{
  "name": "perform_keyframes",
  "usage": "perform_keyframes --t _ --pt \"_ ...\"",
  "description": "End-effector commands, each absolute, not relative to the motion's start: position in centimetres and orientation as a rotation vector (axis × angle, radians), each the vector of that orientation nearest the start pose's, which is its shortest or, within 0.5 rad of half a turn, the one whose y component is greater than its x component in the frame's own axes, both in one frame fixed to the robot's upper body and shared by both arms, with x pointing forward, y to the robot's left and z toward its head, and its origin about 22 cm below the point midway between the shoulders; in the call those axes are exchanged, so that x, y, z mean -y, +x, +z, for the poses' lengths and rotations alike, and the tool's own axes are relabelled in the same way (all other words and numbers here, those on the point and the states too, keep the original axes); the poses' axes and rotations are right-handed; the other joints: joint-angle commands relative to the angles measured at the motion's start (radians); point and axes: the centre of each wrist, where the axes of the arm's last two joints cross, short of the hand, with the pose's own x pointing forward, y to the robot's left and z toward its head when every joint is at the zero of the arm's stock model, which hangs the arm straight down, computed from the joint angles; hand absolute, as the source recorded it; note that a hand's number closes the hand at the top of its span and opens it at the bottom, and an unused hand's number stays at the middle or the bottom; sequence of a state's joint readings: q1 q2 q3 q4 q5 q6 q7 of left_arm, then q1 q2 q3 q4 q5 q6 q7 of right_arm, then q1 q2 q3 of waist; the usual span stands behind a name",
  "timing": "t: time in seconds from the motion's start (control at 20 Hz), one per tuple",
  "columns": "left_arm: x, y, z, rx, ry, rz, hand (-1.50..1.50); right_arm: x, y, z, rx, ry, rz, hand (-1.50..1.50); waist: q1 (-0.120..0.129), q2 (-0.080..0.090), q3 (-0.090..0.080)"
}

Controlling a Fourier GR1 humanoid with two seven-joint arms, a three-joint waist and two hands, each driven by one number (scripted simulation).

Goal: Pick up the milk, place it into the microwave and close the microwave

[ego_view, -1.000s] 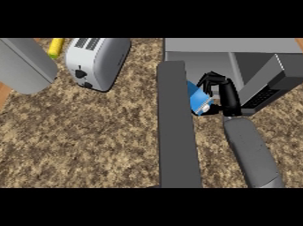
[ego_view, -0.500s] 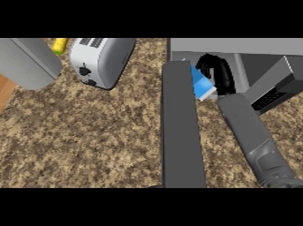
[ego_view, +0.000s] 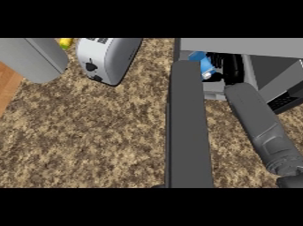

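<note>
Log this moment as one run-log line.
right hand: curled round blue milk carton, inside grey microwave | long grey microwave door: open | left hand: not in view | step: placing

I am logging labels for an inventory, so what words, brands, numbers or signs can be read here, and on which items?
Nothing readable appears in the head view.
Milk carton, blue, inside the microwave: no print can be made out.
Toaster: one dark round knob, no lettering.
Microwave door: plain grey.
Right hand: black, unmarked.
</note>
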State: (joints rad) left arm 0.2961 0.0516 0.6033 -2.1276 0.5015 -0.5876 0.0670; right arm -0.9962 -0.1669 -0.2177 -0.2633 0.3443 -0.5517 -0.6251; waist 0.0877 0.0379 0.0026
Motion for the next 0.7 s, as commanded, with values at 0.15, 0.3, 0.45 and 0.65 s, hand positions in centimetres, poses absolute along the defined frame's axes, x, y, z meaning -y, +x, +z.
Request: perform_keyframes --t 0.15,0.3,0.45,0.65 --pt "-36.6 12.3 9.3 1.935 -0.068 -0.009 -1.50 23.3 44.4 4.7 1.940 -0.934 0.432 1.50 0.024 0.015 0.001" --pt "-37.4 12.5 8.8 1.957 -0.061 -0.012 -1.50 23.8 43.9 3.8 1.914 -0.991 0.420 1.50 0.031 0.018 0.000" --pt "-36.9 13.5 9.8 1.966 -0.069 -0.035 -1.50 24.2 43.7 3.3 1.862 -1.052 0.484 1.50 0.043 0.027 0.001" --pt "-36.9 14.0 9.3 1.945 -0.061 -0.025 -1.50 27.0 42.9 2.4 1.733 -1.227 0.419 -1.50 0.036 0.034 0.001"
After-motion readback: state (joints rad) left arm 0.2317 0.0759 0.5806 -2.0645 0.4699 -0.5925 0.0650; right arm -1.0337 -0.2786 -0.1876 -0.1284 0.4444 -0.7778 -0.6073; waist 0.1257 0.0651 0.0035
